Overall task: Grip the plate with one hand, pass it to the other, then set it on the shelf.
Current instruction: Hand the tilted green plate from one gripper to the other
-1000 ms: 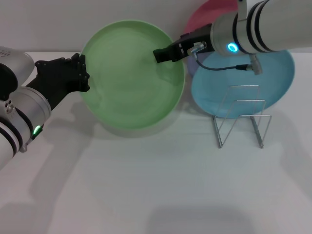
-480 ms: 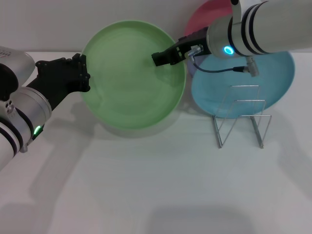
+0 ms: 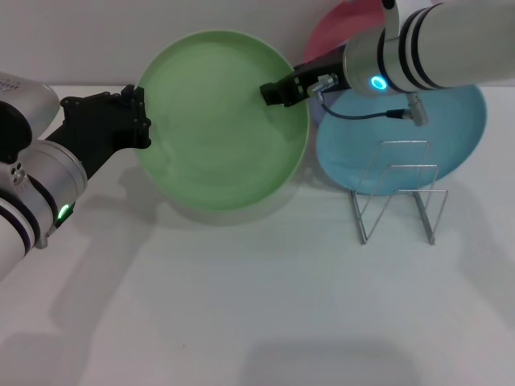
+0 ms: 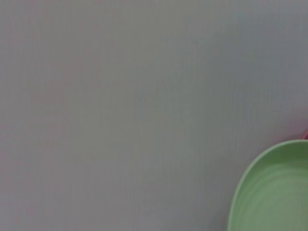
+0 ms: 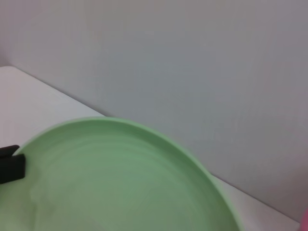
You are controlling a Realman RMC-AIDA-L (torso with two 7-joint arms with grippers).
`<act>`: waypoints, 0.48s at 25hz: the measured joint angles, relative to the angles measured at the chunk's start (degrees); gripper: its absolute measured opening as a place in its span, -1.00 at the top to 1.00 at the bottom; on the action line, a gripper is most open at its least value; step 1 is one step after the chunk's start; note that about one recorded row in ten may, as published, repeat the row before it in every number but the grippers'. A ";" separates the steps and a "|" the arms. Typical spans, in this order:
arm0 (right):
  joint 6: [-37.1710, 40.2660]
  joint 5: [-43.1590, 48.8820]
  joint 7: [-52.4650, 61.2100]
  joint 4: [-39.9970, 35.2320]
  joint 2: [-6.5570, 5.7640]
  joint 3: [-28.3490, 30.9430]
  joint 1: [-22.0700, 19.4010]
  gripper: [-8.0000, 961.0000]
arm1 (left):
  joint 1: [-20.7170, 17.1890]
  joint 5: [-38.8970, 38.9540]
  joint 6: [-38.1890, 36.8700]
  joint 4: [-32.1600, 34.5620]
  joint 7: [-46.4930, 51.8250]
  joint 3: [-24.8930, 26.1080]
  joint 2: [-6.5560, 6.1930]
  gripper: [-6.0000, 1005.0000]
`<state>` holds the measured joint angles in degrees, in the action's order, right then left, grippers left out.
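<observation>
While the light green plate [image 3: 221,121] is held above the white surface [image 3: 257,305], the left gripper [image 3: 133,121] pinches its left rim and the right gripper [image 3: 278,90] reaches over its upper right rim, jaws' state unclear.

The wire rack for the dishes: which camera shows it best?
The head view: only there does the wire rack appear, standing on the table in front of the blue plate. Both wrist views miss it, showing mostly wall and part of the green plate.
</observation>
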<state>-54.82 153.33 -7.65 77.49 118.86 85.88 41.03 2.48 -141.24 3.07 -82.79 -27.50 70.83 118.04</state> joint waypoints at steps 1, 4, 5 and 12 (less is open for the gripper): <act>0.01 0.00 0.00 0.00 0.00 -0.10 0.02 -0.47 | 0.02 0.00 0.00 0.00 0.00 0.00 0.00 0.77; 0.03 0.00 0.00 0.00 -0.02 -0.25 0.09 -0.38 | 0.08 0.00 -0.01 0.00 0.00 0.00 0.05 0.76; 0.03 0.01 0.00 0.00 -0.03 -0.25 0.11 -0.34 | 0.09 0.00 0.00 0.00 0.00 0.00 0.07 0.76; -0.68 0.29 -0.04 0.30 -0.05 -0.22 0.28 0.10 | 0.08 0.00 -0.06 0.00 0.12 -0.02 0.09 0.75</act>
<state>-55.50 153.61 -7.68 77.79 118.81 85.66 41.32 2.56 -141.24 3.02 -82.79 -27.38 70.81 118.13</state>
